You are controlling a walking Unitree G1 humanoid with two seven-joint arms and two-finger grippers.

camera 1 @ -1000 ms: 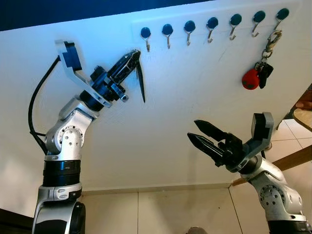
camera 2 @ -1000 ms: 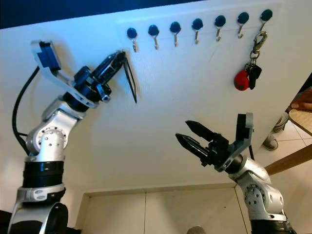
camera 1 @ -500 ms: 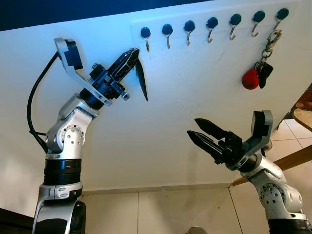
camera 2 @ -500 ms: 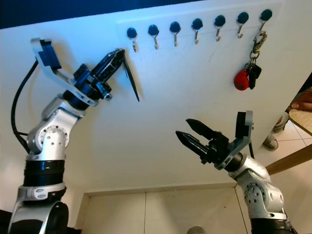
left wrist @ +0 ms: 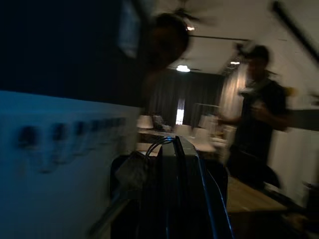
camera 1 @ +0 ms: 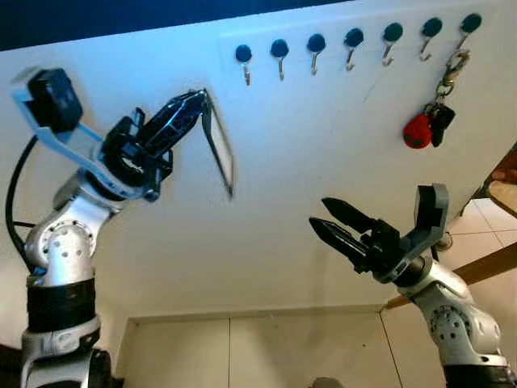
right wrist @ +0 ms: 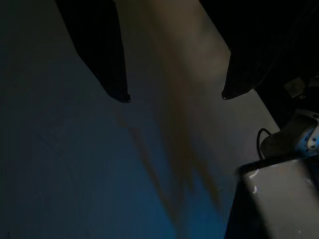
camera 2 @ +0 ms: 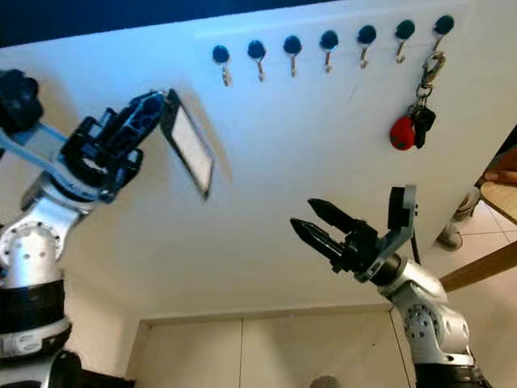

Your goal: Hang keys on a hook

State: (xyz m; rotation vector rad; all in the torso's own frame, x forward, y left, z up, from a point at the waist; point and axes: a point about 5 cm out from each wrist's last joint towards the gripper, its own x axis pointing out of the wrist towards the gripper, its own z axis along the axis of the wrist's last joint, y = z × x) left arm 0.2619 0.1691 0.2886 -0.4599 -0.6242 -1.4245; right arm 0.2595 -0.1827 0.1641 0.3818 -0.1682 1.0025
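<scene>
A row of several dark-knobbed hooks runs along the white wall. A key bunch with a red fob (camera 1: 426, 128) hangs from the rightmost hook (camera 1: 469, 24). My left gripper (camera 1: 200, 97) is raised below and left of the leftmost hook (camera 1: 243, 56), shut at its tip on a flat black tag (camera 1: 220, 149) with a grey face, which dangles downward. The left wrist view is blurred. Lower right, my right gripper (camera 1: 317, 213) points at the wall, open and empty, well below the keys; its spread fingers appear against the wall in the right wrist view.
A wooden table edge (camera 1: 485, 267) and a person's hand (camera 1: 506, 171) are at the far right. Tiled floor (camera 1: 283, 347) lies below the wall. A person in a dark top (left wrist: 259, 99) stands in the room behind, in the left wrist view.
My left arm swung left, away from the leftmost hook, and the tag turned from edge-on to face-on. The right gripper has barely moved.
</scene>
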